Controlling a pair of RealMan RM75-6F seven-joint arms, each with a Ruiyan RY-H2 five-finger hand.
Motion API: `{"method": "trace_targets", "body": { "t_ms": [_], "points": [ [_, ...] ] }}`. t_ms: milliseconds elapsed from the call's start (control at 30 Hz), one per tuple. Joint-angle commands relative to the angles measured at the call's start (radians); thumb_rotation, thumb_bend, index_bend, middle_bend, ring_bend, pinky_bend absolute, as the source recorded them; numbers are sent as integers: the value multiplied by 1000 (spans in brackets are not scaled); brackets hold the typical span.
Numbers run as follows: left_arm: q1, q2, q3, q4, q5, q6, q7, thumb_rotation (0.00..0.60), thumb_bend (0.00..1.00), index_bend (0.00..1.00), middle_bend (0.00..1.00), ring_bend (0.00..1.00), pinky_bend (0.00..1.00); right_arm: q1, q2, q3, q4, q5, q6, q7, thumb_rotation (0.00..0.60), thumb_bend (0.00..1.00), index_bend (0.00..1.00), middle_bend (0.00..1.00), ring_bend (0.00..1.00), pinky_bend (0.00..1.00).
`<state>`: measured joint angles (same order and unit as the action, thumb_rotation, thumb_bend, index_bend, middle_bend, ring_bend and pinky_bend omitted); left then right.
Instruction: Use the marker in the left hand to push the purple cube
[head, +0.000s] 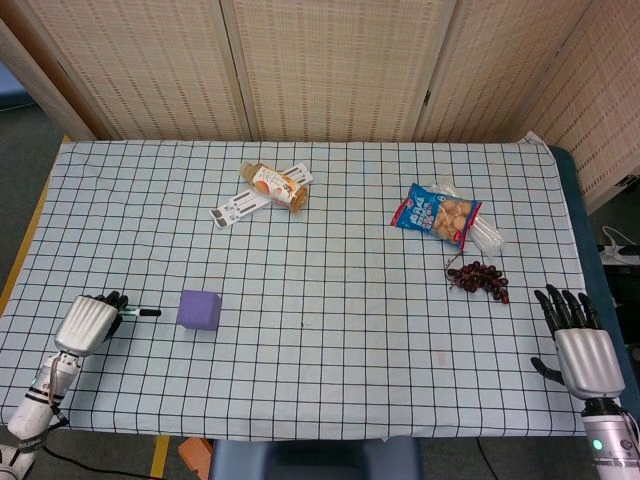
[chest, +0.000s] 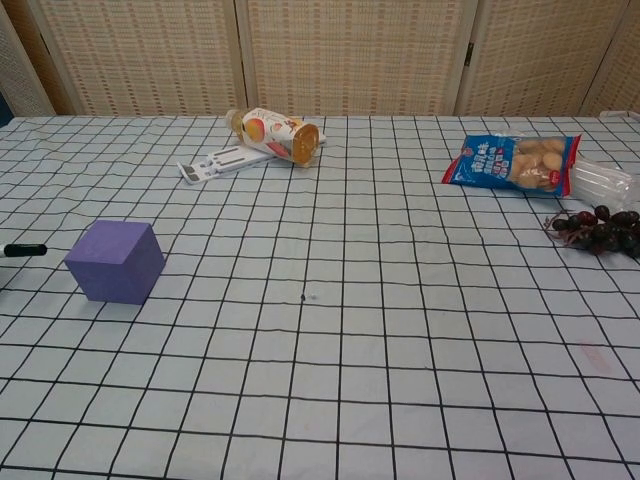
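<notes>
The purple cube (head: 199, 309) (chest: 115, 262) sits on the checked cloth at the front left. My left hand (head: 88, 323) grips a marker (head: 140, 313) whose black tip (chest: 25, 249) points right, a short gap left of the cube and apart from it. In the chest view only the marker tip shows at the left edge. My right hand (head: 578, 345) hovers over the table's front right corner, fingers spread, holding nothing.
A bottle (head: 275, 186) lies on a white flat item (head: 240, 205) at the back. A blue snack bag (head: 435, 212), a clear wrapper and a bunch of dark grapes (head: 478, 278) lie at the right. The table (head: 330, 260) has a front edge just below both hands.
</notes>
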<state>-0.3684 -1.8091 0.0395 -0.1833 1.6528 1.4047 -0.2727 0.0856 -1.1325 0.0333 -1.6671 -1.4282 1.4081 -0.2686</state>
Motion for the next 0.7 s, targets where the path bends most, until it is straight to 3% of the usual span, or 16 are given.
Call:
{"method": "trace_targets", "body": {
  "t_ms": [33,267,700],
  "points": [
    [-23,-21,6,19,-3,-37,-9,600,634,809,806,720,838,1,2,0,0,3,-4,3,600,63,0,0,0,0],
    [-53,-38,13,28,-7,-76,20,600,633,808,809,720,840,1,7,3,-1,10,-7,8,600,63,0,0,0,0],
    [-76,-54,-1,-28,-30,-40,56,600,632,808,820,723,844,-2,23,3,-6,7,-3,24,600,62,0,0,0,0]
  ]
}}
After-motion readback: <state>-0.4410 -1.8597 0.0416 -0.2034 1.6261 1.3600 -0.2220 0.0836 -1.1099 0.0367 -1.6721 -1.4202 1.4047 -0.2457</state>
